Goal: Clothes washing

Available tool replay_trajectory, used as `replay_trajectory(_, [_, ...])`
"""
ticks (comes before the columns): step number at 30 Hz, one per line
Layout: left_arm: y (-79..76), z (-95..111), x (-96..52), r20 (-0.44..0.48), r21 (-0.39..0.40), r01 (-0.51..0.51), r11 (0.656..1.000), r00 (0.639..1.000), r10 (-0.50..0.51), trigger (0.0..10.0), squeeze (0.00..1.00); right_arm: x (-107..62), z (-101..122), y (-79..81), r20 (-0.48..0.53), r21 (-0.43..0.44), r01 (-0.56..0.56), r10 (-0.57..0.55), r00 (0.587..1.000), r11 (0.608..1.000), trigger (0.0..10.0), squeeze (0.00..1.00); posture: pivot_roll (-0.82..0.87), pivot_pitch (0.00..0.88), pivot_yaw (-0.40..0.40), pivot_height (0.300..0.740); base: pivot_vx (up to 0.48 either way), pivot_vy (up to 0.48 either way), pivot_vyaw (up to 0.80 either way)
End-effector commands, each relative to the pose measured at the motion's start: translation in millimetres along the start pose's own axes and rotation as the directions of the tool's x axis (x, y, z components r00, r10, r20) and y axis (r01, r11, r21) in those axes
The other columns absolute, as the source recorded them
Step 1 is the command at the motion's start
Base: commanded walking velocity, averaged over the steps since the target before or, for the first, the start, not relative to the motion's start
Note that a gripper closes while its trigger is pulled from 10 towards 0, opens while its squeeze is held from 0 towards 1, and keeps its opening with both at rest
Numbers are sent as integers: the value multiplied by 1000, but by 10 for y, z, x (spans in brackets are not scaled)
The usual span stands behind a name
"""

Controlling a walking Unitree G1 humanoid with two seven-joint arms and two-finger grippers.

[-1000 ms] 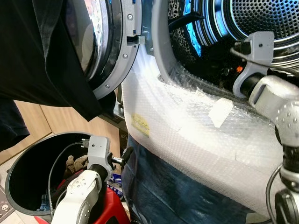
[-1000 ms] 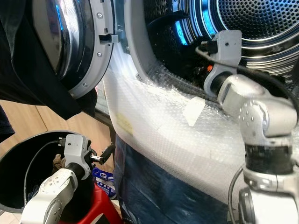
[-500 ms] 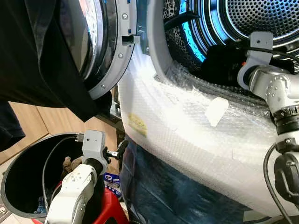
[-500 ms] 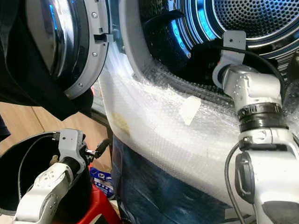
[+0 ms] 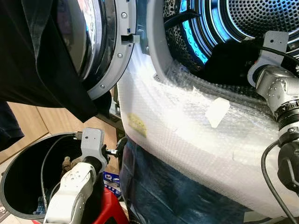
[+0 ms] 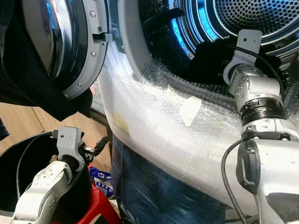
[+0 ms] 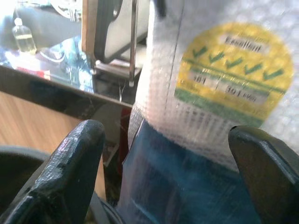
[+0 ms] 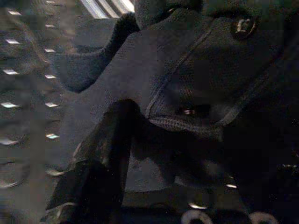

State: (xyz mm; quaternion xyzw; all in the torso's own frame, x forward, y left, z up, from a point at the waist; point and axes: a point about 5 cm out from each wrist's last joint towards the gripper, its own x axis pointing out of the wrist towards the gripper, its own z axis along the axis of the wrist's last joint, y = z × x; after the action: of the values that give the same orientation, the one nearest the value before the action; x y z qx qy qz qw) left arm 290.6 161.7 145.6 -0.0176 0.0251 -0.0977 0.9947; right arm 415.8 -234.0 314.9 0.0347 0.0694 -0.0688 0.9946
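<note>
- We see our right gripper (image 8: 154,154) inside the perforated steel washer drum (image 5: 261,16), its fingers (image 8: 100,154) pressed into a dark denim garment (image 8: 187,84); whether they are clamped on it we cannot tell.
- Our left gripper (image 7: 168,163) hangs spread wide and empty over the round black laundry bin's rim (image 5: 28,144), just beside the bubble-wrapped washer front (image 5: 187,126).
- The round glass door (image 5: 100,42) stands swung open to the left.

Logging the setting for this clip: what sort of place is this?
Likely a home laundry corner: a front-loading washing machine wrapped in bubble wrap with its door open, dark clothes in the drum, and a black laundry basket on a tiled floor.
</note>
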Motion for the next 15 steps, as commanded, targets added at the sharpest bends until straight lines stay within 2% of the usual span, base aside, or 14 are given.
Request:
replay_trajectory(1, [-32,52,7,20,11,-1,1000,1000,1,10000,0,-21,117,23,49,56,-67,65,997,996,10000,0,-32,9,-72,740,0,0,0])
replay_trajectory(2, [-33,56,5,24,10,-4,1000,1000,4,10000,0,-34,164,66,77,80,-128,122,990,989,10000,0,-34,10,-73,740,0,0,0])
replay_trajectory(3, [-38,58,6,25,4,-2,1000,1000,2,10000,0,-83,274,151,132,118,-264,249,959,957,10000,0,-34,14,-72,740,0,0,0])
replay_trajectory(5, [-52,55,13,19,3,12,1000,1000,-12,10000,0,-137,355,199,167,122,-351,330,929,928,10000,0,-39,16,-69,740,0,0,0])
replay_trajectory(6, [-74,54,21,14,6,31,1000,999,-31,10000,0,-210,430,251,188,113,-437,413,891,892,10000,0,-49,20,-65,740,0,0,0])
replay_trajectory(8, [-97,54,27,12,7,47,999,999,-47,10000,0,-309,507,304,213,98,-520,492,844,849,10000,0,-53,21,-62,740,0,0,0])
replay_trajectory(9, [-112,62,31,20,16,60,998,998,-60,10000,0,-396,564,337,241,82,-575,543,804,814,10000,0,-55,21,-62,740,0,0,0])
replay_trajectory(10, [-112,62,31,20,16,60,998,998,-60,10000,0,-396,564,337,241,82,-575,543,804,814,10000,0,-55,21,-62,740,0,0,0])
replay_trajectory(13, [-141,62,34,21,9,81,997,997,-81,10000,0,-575,617,422,308,-44,-633,613,727,773,10000,0,-72,20,-55,740,0,0,0])
replay_trajectory(14, [-158,61,38,20,6,86,996,996,-86,10000,0,-676,621,467,328,-84,-678,663,673,730,10000,0,-71,17,-55,740,0,0,0])
replay_trajectory(15, [-177,62,43,21,3,94,996,995,-94,10000,0,-813,616,519,348,-139,-726,720,601,673,10000,0,-73,18,-52,740,0,0,0])
